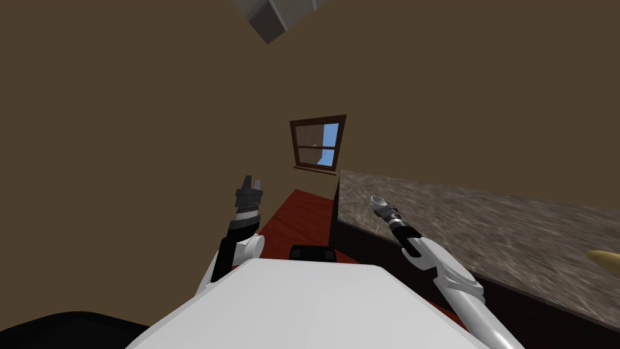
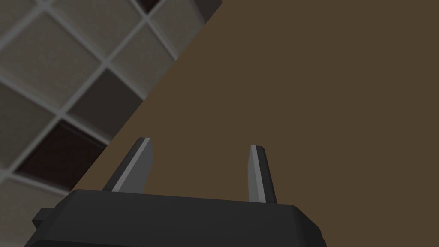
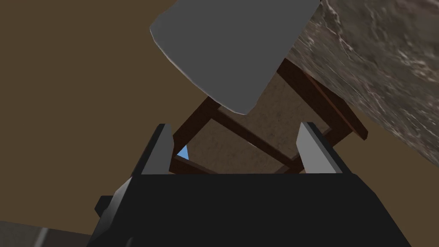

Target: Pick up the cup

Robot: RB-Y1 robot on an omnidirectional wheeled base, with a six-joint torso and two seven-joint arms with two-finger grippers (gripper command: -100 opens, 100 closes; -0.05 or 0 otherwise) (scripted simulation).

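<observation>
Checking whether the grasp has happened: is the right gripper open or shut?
Open. The right gripper holds its light grey fingers wide apart; the plain grey cup lies beyond their tips, not between them.

Left arm: your left end effector (image 2: 201, 143) is raised, jaws apart.
Right arm: your right end effector (image 3: 235, 125) is stretched forward, jaws apart.

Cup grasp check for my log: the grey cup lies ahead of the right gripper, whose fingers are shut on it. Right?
No. The right wrist view shows the right gripper open, its fingers apart and touching nothing. The grey cup does lie ahead of it, beyond the fingertips.
</observation>
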